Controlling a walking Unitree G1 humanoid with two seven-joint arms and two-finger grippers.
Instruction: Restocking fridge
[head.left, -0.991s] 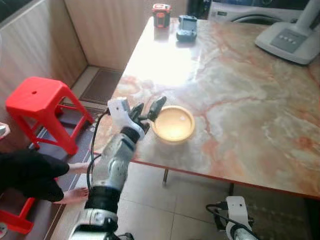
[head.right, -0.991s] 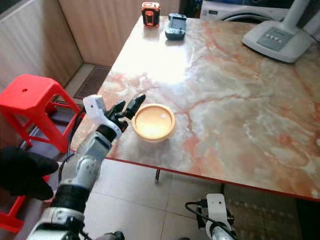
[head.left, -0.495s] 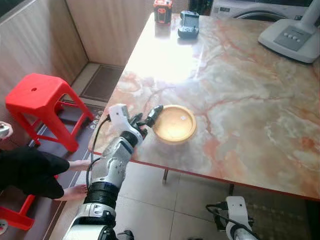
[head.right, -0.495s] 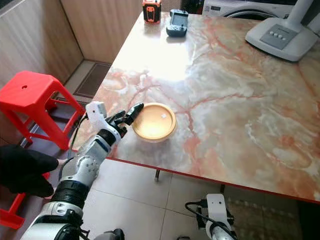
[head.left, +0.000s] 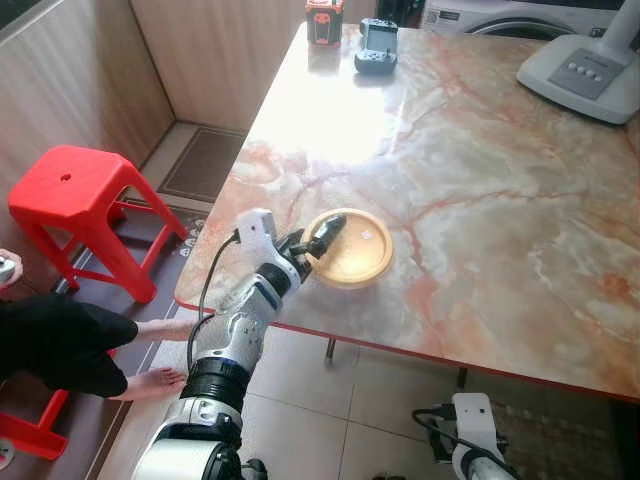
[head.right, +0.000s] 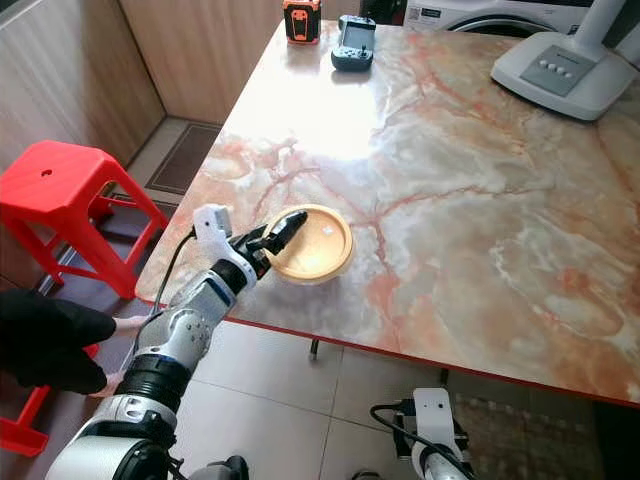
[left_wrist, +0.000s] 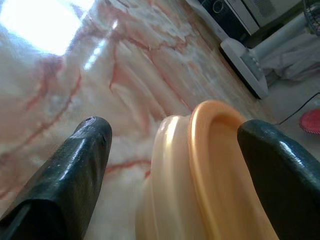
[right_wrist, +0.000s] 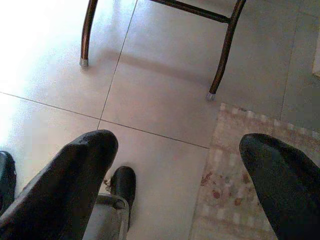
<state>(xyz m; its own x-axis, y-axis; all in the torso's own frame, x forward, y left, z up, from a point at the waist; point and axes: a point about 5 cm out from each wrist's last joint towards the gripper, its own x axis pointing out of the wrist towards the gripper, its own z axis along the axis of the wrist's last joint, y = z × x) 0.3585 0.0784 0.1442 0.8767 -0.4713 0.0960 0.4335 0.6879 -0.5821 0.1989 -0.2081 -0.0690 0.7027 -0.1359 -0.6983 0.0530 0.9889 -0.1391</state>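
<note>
Right now I have the left gripper (head.left: 318, 236) at the near left rim of the yellow bowl (head.left: 352, 250), which sits on the marble table (head.left: 480, 180) close to its front edge. From the wrist camera I see my two black fingers (left_wrist: 75, 170) spread wide, one outside the bowl's (left_wrist: 200, 175) wall and one over its inside, with the rim between them; they straddle it but I cannot tell that either one touches. The bowl rests flat on the table and looks empty.

My right gripper (right_wrist: 175, 190) hangs low with its fingers well apart, holding nothing, above the tiled floor (right_wrist: 165, 90) and the edge of a rug (right_wrist: 235, 165).

Off to my left stands a red stool (head.left: 75, 190), and a person's bare foot (head.left: 155, 382) is on the floor near it.
</note>
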